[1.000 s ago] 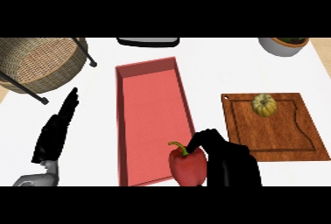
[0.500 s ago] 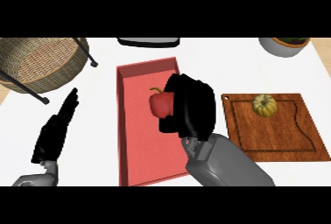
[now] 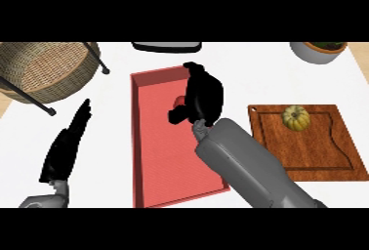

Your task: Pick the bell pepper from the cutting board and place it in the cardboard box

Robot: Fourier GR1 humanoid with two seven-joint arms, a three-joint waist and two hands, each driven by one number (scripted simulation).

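Head view: the cardboard box (image 3: 155, 161) — a long, shallow red tray with low walls — is taken as the landmark at the middle of the white counter (image 3: 115, 127). Over its upper half the right hand (image 3: 202, 95) is seen, fingers curled downward around the bell pepper (image 3: 178, 100), of which only a small red patch is shown at the hand's left edge; its stem and overall shape are hidden, and whether it touches the box floor cannot be told. The grey right forearm is seen crossing the box's right wall from the lower right. Just right of the box the wooden cutting board (image 3: 317, 151) is laid flat, with a small ribbed yellow-green squash (image 3: 296, 117) resting near its upper edge. Left of the box the left hand (image 3: 69, 144) is held open, fingers straight — resting, apart from the box. Further up and left of the box a wicker basket (image 3: 43, 68) is placed, and far to the upper right a pale bowl (image 3: 317, 51).
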